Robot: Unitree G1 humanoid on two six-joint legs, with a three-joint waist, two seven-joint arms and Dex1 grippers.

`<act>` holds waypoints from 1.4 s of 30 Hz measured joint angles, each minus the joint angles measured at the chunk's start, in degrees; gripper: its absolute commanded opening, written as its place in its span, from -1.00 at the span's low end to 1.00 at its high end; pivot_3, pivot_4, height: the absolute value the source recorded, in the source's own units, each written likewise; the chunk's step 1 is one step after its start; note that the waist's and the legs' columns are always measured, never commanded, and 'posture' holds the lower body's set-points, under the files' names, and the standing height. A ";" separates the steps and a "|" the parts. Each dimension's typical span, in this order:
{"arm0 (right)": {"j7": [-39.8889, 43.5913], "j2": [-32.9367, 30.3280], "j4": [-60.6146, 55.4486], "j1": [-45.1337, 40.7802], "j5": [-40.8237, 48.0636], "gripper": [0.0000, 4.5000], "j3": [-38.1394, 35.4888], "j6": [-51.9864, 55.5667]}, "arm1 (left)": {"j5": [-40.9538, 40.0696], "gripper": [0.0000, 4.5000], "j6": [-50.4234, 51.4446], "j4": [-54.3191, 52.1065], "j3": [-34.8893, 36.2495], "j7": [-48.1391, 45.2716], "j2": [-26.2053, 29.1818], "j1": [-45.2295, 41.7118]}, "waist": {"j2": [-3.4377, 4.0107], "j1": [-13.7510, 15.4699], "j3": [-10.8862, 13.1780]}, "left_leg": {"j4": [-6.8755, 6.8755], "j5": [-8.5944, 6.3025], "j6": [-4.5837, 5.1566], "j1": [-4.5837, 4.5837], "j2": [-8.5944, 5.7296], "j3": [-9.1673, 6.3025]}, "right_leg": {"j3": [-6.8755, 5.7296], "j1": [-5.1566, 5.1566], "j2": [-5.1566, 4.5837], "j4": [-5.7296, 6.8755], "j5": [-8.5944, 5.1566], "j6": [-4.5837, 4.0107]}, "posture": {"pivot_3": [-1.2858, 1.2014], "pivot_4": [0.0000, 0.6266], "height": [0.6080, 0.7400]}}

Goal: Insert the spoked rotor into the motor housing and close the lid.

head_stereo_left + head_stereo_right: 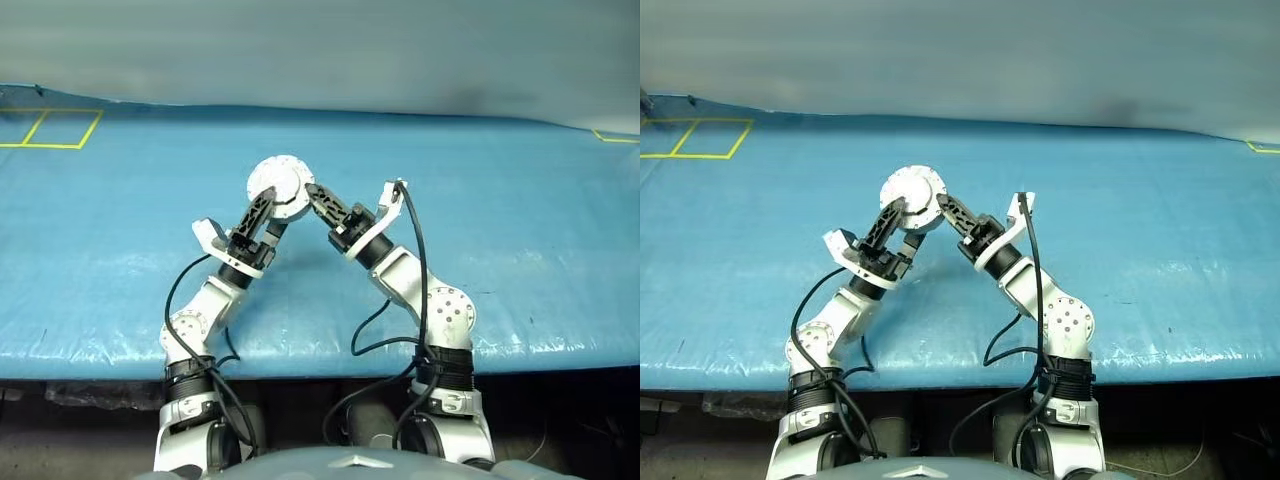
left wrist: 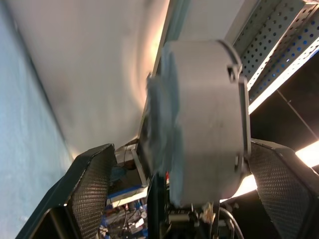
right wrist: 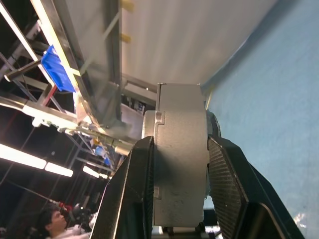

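The motor housing (image 1: 282,185), a squat round silver casing, hangs in the air above the blue table (image 1: 500,260) with a flat silver face towards me. My right gripper (image 1: 312,196) comes in from the right and is shut on it; in the right wrist view both fingers (image 3: 134,184) press its two flat faces. My left gripper (image 1: 274,210) reaches up from the left with its jaws wide open around the housing (image 2: 209,119), one finger (image 2: 92,184) standing clear of it. A blurred grey disc (image 2: 159,124), perhaps the lid, lies against one face. The spoked rotor is out of view.
The table's blue cover runs wide on both sides, with a yellow taped square (image 1: 60,128) at the far left and the front edge (image 1: 320,365) near my arms. Metal racks (image 3: 60,99) and a person (image 3: 50,219) are in the room behind.
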 measured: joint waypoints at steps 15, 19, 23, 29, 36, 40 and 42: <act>1.17 -0.38 -1.06 0.58 -0.36 -0.46 1.92 0.15 | 1.18 0.09 -5.11 -0.07 -0.40 -2.40 -0.42 1.17 | -0.01 0.11 0.00 | 0.04 0.00 0.00 -0.10 -0.01 -0.08 | -0.03 -0.02 0.00 -0.03 0.00 0.01 | 0.03 -0.52 1.00; 1.19 -0.40 -1.10 0.65 -0.41 -0.46 1.95 0.19 | 1.14 0.09 -5.00 -0.07 -0.65 -2.59 0.14 1.41 | -0.01 0.15 0.00 | 0.07 0.00 0.00 -0.12 -0.02 -0.08 | -0.03 -0.03 0.00 -0.03 0.00 0.01 | 0.03 -0.52 1.00; 1.24 -0.49 -1.12 0.91 -0.40 -0.46 1.96 0.33 | 1.14 0.09 -4.99 -0.07 -0.91 -2.46 0.28 1.71 | -0.01 0.15 0.00 | 0.07 0.00 0.00 -0.12 -0.02 -0.09 | -0.04 -0.03 0.01 -0.03 0.00 0.01 | 0.03 -0.52 1.00; 3.79 -1.20 -1.13 2.07 -2.25 -0.03 2.34 -0.53 | 1.27 0.09 -4.66 -0.19 -1.19 -0.55 0.23 1.96 | -0.01 0.13 0.00 | 0.07 0.00 0.00 -0.13 -0.02 -0.10 | -0.04 -0.03 0.00 -0.04 0.00 0.01 | 0.03 -0.52 1.00; 3.46 -1.40 -1.15 1.67 -11.20 0.41 5.28 -5.22 | 5.05 0.09 -10.28 -0.08 0.37 4.39 0.32 3.12 | -0.01 0.05 0.00 | 0.06 0.00 0.00 -0.09 -0.01 -0.09 | -0.03 -0.03 0.02 -0.02 0.00 0.01 | 0.03 -0.52 1.00; 3.94 -1.72 -1.16 2.03 -15.17 0.41 5.53 -7.71 | 7.94 0.09 -17.52 1.40 4.20 7.43 0.64 3.51 | -0.01 0.16 0.00 | 0.05 0.00 0.00 -0.10 -0.01 -0.09 | -0.04 -0.04 0.03 -0.02 0.00 0.01 | 0.03 -0.52 1.00; 4.77 -2.17 -1.24 2.75 -16.23 0.41 6.18 -8.13 | 10.01 0.09 -22.47 3.65 7.02 10.54 0.96 2.20 | -0.02 0.35 0.00 | 0.06 0.00 0.00 -0.12 -0.01 -0.10 | -0.04 -0.04 0.02 -0.03 0.00 0.01 | 0.03 -0.52 1.00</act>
